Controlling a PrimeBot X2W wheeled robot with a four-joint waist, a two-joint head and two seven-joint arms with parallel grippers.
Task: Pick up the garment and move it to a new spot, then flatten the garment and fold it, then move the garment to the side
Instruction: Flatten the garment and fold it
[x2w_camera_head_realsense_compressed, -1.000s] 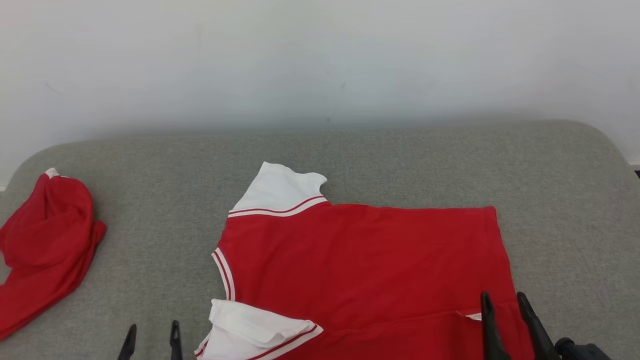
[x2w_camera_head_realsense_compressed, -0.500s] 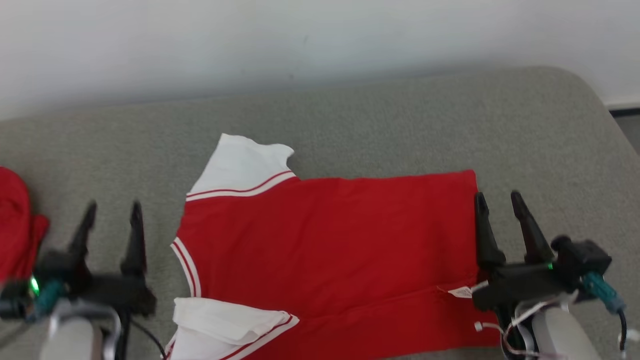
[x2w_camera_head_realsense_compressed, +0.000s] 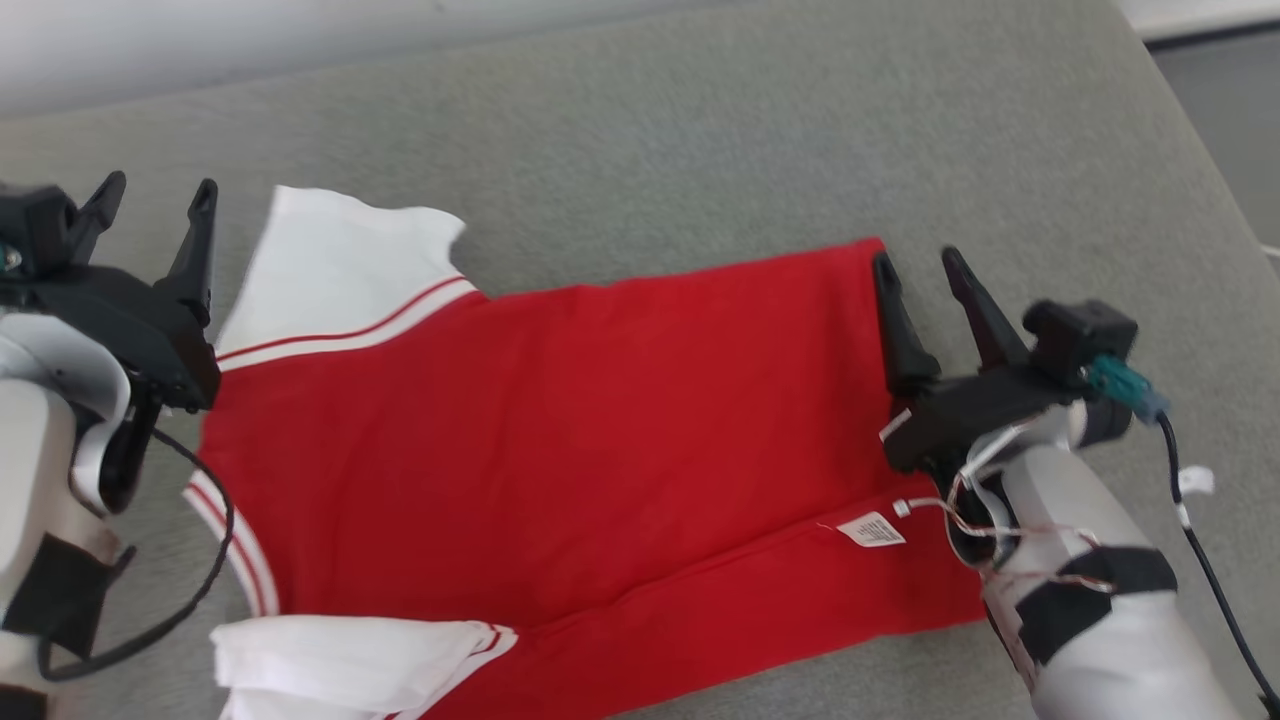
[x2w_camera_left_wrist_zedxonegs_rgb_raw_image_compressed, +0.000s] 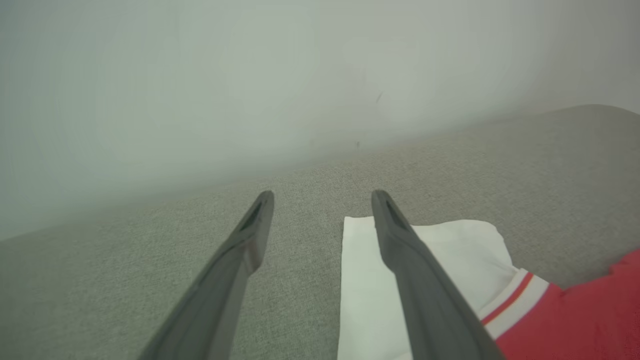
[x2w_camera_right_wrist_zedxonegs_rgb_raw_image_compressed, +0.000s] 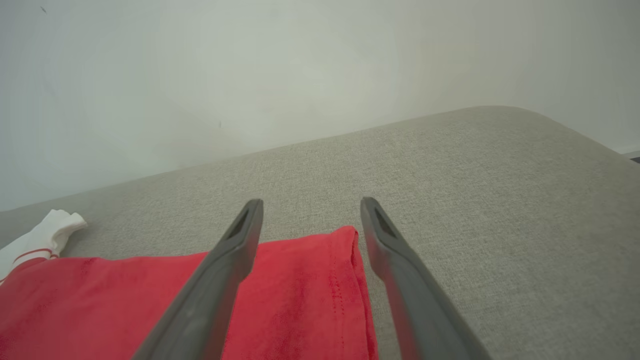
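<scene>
The grey cushion (x2w_camera_head_realsense_compressed: 700, 120) ran across the head view, with a pale wall (x2w_camera_head_realsense_compressed: 300, 30) along the top edge. The red shirt (x2w_camera_head_realsense_compressed: 560, 430) lay spread flat over the middle, collar end to the left and hem to the right. Its near long edge looked already turned over.

The left gripper (x2w_camera_head_realsense_compressed: 160, 185), upper left, stood with jaws apart and empty, just beside the white far sleeve (x2w_camera_head_realsense_compressed: 340, 260). The right gripper (x2w_camera_head_realsense_compressed: 914, 256), centre right, was equally wide and empty, straddling the far hem corner (x2w_camera_right_wrist_zedxonegs_rgb_raw_image_compressed: 345, 240). A second sleeve (x2w_camera_head_realsense_compressed: 350, 660) lay bunched at lower left, and a small label (x2w_camera_head_realsense_compressed: 872, 529) at lower right.

The fold seemed to be in hand. The next move would call for both grippers to drop, pinch the far edge together and draw it evenly toward the bottom of the frame.
</scene>
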